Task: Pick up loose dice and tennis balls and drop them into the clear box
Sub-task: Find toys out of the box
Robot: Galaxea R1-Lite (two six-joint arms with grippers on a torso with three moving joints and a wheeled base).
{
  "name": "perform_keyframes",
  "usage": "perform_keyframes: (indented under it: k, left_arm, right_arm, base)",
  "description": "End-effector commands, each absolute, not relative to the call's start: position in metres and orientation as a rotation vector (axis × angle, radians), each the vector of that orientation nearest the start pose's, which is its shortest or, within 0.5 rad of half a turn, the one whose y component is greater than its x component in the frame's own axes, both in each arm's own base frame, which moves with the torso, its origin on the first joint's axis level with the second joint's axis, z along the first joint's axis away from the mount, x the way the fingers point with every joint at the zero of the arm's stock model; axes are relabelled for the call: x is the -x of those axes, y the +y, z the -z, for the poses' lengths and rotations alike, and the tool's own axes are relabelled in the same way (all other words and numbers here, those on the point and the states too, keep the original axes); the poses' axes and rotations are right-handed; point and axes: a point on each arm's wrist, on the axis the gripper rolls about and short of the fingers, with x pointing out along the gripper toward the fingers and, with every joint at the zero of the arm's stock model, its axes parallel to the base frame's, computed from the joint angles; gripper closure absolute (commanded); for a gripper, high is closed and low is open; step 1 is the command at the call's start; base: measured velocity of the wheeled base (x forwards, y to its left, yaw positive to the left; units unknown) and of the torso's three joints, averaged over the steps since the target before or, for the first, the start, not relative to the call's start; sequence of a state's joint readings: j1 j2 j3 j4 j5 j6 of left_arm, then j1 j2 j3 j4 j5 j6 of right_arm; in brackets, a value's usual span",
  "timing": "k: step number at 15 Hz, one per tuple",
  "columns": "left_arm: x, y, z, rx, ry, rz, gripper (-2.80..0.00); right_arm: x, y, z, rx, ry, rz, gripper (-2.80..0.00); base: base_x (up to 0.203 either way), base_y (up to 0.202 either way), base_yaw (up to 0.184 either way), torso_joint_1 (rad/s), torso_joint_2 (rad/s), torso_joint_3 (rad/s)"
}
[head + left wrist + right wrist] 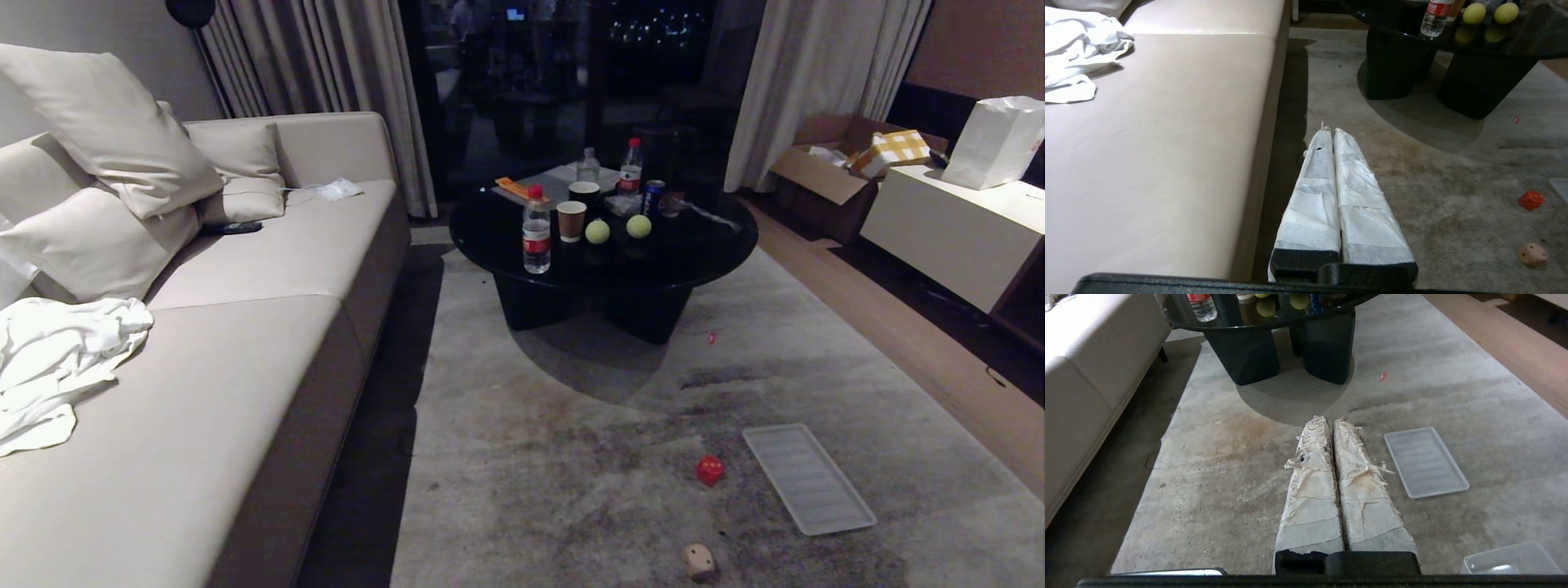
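Note:
Two tennis balls (597, 231) (638, 226) rest on the black round table (710, 245). On the carpet lie a red die (709, 469) and, nearer to me, a tan die (699, 562). The left wrist view shows both dice (1531, 200) (1533, 254) off to one side of my left gripper (1331, 130), which hangs shut and empty beside the sofa edge. My right gripper (1329, 419) is shut and empty above the carpet. A corner of the clear box (1511, 559) shows on the floor beside it. Neither arm appears in the head view.
A flat ribbed translucent panel (808, 478) lies on the carpet right of the red die. The table carries water bottles (536, 229), paper cups (571, 220) and a can. A beige sofa (245, 343) with a white cloth (57, 359) fills the left; a white cabinet (955, 229) stands right.

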State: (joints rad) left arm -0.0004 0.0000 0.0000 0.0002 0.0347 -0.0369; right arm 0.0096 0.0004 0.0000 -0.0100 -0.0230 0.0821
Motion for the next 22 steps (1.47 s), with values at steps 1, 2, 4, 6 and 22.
perform_keyframes:
  k: [1,2,4,6,22]
  left_arm:
    - [0.0226,0.0008,-0.0751,0.038,0.002,-0.034,0.00]
    - [0.0226,0.0008,-0.0751,0.038,0.002,-0.035,0.00]
    - [0.0226,0.0008,-0.0751,0.038,0.002,-0.035,0.00]
    - [0.0226,0.0008,-0.0751,0.038,0.002,-0.035,0.00]
    - [0.0226,0.0009,-0.0752,0.061,0.000,-0.040,0.00]
  right_arm:
    - [0.0225,-0.0007,-0.0757,-0.083,-0.007,0.013,0.00]
    - [0.0226,-0.0008,-0.0757,-0.083,-0.008,0.012,0.00]
    - [0.0225,-0.0007,-0.0758,-0.083,-0.007,0.013,0.00]
    - [0.0225,-0.0007,-0.0758,-0.083,-0.007,0.014,0.00]
    - [0.0225,-0.0008,-0.0757,-0.083,-0.008,0.012,0.00]
  base:
    - [0.000,0.000,0.000,0.000,0.00,0.000]
    - [0.000,0.000,0.000,0.000,0.00,0.000]
    - [0.000,0.000,0.000,0.000,0.00,0.000]
    - [0.000,0.000,0.000,0.003,0.00,-0.088]
    - [0.000,0.000,0.000,0.003,0.00,-0.195]
